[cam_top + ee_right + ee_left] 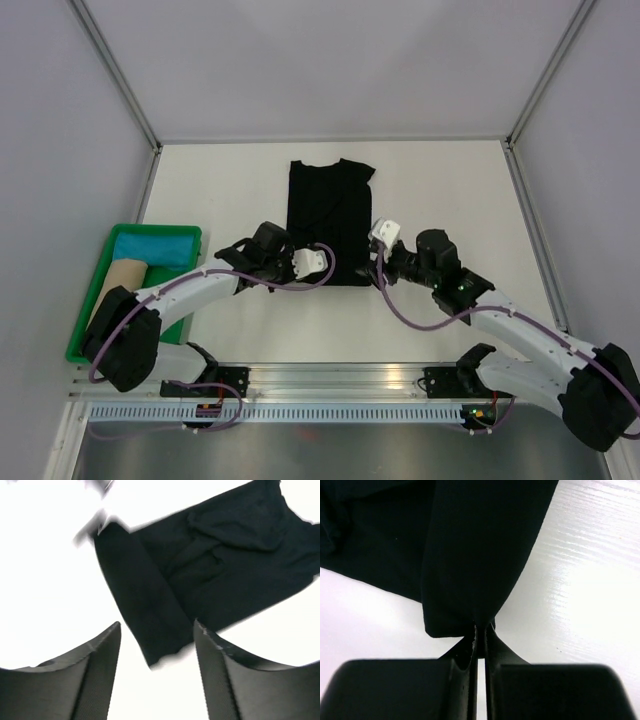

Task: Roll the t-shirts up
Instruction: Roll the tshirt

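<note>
Pinching left tool (pixel 480 631): clamped on near hem of plain black cloth t-shirt (pixel 330 215)
Right tool (pixel 156 625): spread wide above its near corner

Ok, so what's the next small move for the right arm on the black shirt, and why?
Probably lower the right gripper and close it on the near hem corner of the black t-shirt. Its jaws stand open above that corner, while the left gripper is already shut on the hem's other end; rolling likely needs both ends held.
</note>
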`<state>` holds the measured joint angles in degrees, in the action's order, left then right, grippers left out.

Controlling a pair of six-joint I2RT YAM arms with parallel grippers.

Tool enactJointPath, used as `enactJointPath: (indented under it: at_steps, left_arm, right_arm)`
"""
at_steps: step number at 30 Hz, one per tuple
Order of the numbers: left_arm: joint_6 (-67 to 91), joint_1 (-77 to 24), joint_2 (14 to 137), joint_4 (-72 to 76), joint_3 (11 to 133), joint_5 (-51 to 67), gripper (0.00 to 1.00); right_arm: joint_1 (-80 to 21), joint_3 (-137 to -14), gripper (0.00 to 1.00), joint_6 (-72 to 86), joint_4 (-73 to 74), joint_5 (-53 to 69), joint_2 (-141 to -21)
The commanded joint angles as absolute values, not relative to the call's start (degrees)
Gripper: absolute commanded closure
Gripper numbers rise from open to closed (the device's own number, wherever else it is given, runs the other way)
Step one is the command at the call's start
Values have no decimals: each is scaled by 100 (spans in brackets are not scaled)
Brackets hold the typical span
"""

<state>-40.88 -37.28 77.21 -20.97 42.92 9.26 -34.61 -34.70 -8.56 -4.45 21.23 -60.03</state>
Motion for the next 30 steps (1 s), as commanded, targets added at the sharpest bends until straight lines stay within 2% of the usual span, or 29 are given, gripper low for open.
enactJointPath:
  at_steps: [1, 5, 6, 7, 14, 16, 17, 19, 20, 21, 23, 26, 30]
  left_arm:
    - [-3999, -3568, 7673, -2303, 4526, 1520, 98]
    - [-3964, -3472, 7760, -2461, 4798, 1608, 98]
    - [-3973, -3454, 7787, -2513, 4834, 1643, 98]
    - [-3973, -3445, 7848, -2531, 4877, 1652, 98]
    - [-3946, -3419, 8016, -2663, 5027, 1679, 98]
    - [-3929, -3410, 8059, -2724, 5062, 1705, 98]
    - [-3929, -3393, 8077, -2733, 5062, 1714, 98]
    - [-3937, -3349, 8077, -2795, 5071, 1749, 98]
    - [-3937, -3323, 8068, -2821, 5071, 1784, 98]
    - [-3938, -3270, 8016, -2856, 5080, 1880, 98]
    - [-3929, -3191, 7972, -3014, 5089, 1977, 98]
    - [-3981, -3155, 7840, -3294, 5063, 2135, 98]
    - [-4078, -3155, 7498, -3917, 5062, 2722, 98]
  right_arm:
    - [-3866, -2796, 32, -3736, 263, 1592, -5573]
    - [-4508, -2795, 30, -4306, 282, 1029, -5949]
    - [-4570, -2795, 17, -4385, 229, 933, -6133]
    - [-4675, -2751, 16, -4421, 133, 697, -6213]
    - [-4711, -2821, 16, -4922, -421, 370, -7091]
    - [-4702, -2856, 18, -4957, -448, 334, -7294]
    - [-4711, -2883, 21, -4940, -396, 317, -7382]
    - [-4702, -2997, 36, -4843, -282, 351, -7619]
    - [-4711, -3058, 47, -4799, -142, 439, -7716]
    - [-4711, -3154, 71, -4642, -88, 492, -7725]
    - [-4702, -3234, 89, -4544, 139, 641, -7682]
    - [-4711, -3348, 100, -4290, 447, 1001, -7454]
    - [-4702, -3594, 100, -4140, 1237, 1921, -7199]
